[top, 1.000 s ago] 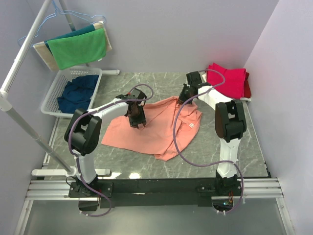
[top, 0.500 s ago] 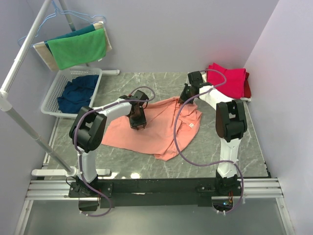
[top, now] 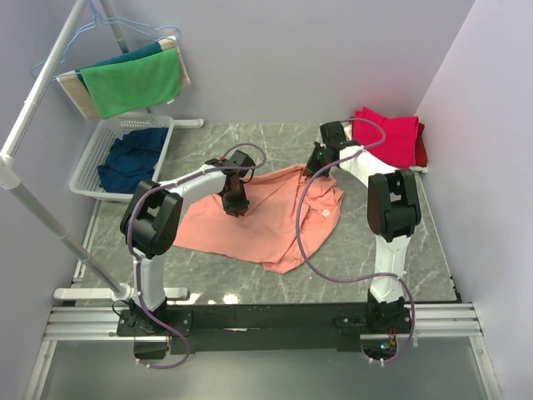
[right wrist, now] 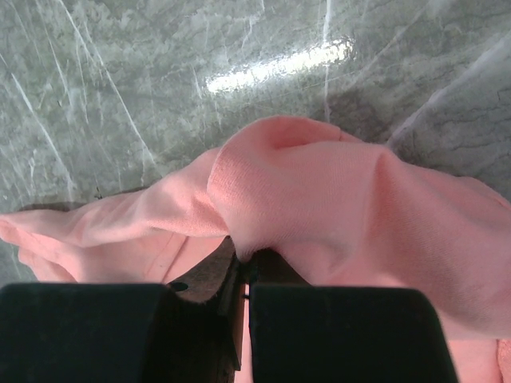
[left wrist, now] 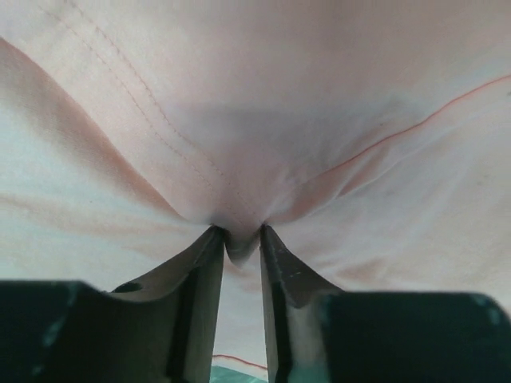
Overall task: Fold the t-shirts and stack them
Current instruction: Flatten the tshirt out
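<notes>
T-shirt [top: 250,227] lies pinched in left gripper [left wrist: 236,236] and right gripper [right wrist: 243,265].

One salmon t-shirt [top: 250,225], two red-pink t-shirts [top: 396,133], one navy t-shirt [top: 129,158], one basket [top: 86,164], three cloths [top: 133,82], two arms [top: 190,183]

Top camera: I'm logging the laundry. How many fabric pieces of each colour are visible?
salmon-orange t-shirt: 1
crimson-pink t-shirt: 1
red t-shirt: 1
navy garment heap: 1
green cloth: 1
teal cloth: 1
beige cloth: 1
Total: 7
</notes>
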### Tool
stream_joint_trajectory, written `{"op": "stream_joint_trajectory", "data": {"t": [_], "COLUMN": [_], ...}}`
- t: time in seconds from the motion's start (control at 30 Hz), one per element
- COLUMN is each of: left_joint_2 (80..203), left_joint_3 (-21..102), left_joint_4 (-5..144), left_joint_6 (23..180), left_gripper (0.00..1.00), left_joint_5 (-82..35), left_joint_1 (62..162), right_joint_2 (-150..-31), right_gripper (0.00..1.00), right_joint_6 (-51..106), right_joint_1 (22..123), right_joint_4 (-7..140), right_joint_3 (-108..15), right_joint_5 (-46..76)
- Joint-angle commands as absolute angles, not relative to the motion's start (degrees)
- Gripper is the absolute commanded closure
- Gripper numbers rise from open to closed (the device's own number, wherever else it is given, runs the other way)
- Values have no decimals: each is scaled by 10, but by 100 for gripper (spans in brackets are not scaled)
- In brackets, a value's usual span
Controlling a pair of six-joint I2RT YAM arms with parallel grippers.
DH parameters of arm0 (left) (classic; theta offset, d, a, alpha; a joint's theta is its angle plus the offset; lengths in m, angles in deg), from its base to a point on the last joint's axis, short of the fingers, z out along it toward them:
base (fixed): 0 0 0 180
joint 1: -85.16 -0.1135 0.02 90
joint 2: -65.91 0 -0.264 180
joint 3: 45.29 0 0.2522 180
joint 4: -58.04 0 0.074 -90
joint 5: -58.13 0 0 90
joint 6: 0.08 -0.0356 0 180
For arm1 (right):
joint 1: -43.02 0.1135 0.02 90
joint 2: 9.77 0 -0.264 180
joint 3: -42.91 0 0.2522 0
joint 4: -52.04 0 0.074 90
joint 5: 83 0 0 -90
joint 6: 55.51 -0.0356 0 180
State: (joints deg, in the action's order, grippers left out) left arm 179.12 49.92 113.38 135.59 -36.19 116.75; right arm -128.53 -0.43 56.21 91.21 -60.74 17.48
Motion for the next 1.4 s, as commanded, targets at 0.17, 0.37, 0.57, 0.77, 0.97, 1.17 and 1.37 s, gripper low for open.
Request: {"op": "stream_joint_trajectory", "data": {"t": [0.17, 0.37, 0.57, 0.77, 0.97, 1.17, 1.37], "left_joint_2": [1774, 1786, 1782, 1733, 1652, 1593, 1588], "left_joint_3": [528, 523, 534, 560, 581, 574, 581], "left_joint_4": [1141, 1131, 1134, 1176, 1200, 1186, 1188], "left_joint_6": [1346, 1344, 1338, 1337, 1346, 1332, 1325], "left_gripper": [62, 81, 99, 99, 99, 99, 99], "left_joint_5": [-372, -371, -385, -498, -601, -678, -688], "left_joint_1": [1171, 1171, 1171, 1165, 1110, 1070, 1060], "right_joint_2": [-1282, -1281, -1279, -1257, -1240, -1232, -1225], "right_gripper": [100, 100, 100, 100, 89, 87, 82], "right_joint_6": [-8, -8, -8, 3, 12, 12, 16], "right_joint_1": [557, 557, 557, 557, 557, 557, 558], "right_joint_4": [914, 915, 916, 946, 964, 964, 966], "right_joint_3": [-606, -606, -605, -611, -622, -620, -625], "right_joint_5": [178, 178, 177, 143, 116, 135, 142]}}
